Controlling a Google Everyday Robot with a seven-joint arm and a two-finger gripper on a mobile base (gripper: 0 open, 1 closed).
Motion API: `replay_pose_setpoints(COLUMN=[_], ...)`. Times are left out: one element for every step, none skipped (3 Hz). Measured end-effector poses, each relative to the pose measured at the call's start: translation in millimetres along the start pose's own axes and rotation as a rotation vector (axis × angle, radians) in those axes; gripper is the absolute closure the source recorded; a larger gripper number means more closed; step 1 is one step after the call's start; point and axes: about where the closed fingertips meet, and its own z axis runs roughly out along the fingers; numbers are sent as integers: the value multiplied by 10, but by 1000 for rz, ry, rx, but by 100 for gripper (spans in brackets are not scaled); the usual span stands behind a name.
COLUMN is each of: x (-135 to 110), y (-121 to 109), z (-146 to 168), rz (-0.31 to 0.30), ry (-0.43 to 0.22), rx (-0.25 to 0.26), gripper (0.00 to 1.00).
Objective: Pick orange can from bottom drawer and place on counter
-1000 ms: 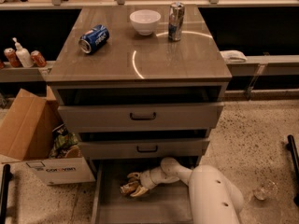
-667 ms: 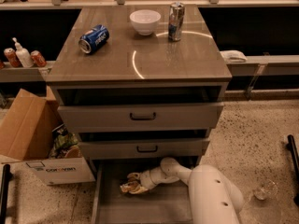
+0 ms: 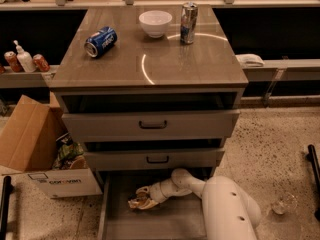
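Note:
The bottom drawer [image 3: 165, 224] is pulled out at the foot of the cabinet, showing its flat grey floor. My white arm reaches into it from the right. At the drawer's left part my gripper [image 3: 138, 199] is low over the floor, shut on the orange can [image 3: 142, 197]. Only brownish-gold patches of the can show between the pale fingers [image 3: 145, 190]. Above, the counter [image 3: 150, 59] is the glossy grey-brown top of the cabinet.
On the counter lie a blue can [image 3: 100, 41] on its side, a white bowl [image 3: 155, 23] and an upright silver-and-blue can [image 3: 188, 23]. Two upper drawers with black handles stand slightly open. An open cardboard box [image 3: 37, 151] sits left of the cabinet.
The gripper has closed inside the drawer, staying around the can. Nothing on the counter has moved.

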Motion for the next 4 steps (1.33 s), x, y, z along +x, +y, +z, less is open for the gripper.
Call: replay_pose_setpoints(x=[-127,-252,-506,-505], y=[45,-309,-557,-553], z=[-139,-999,-2293,-2292], rz=[-26,-90,-155,-154], ry=[15,131,304,304], rx=[14,174,390,389], gripper=[100,100,100,100])
